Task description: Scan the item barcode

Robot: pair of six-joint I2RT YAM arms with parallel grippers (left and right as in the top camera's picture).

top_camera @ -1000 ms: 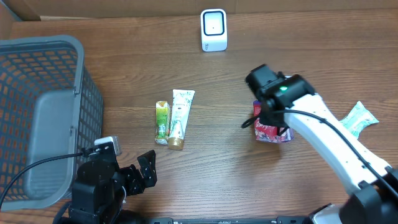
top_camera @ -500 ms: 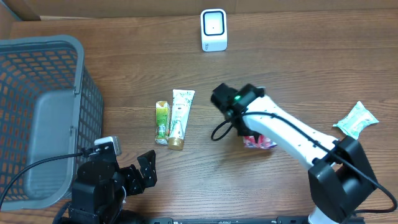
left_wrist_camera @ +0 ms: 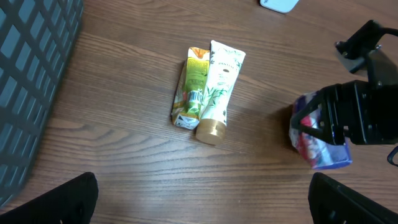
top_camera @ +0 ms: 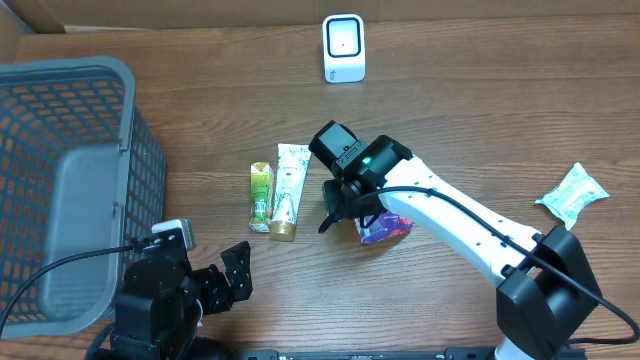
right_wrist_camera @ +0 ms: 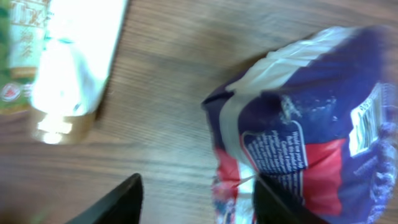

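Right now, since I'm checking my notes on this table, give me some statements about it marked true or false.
The grey plastic mesh basket stands at the left of the wooden table. True.
The purple and red snack bag lies in that basket. False: it lies on the table, by the right fingers.
The white tube with a gold cap lies beside the small green tube. True.
The left fingers grip the white box scanner. False: they are open and empty; the scanner stands at the far edge.
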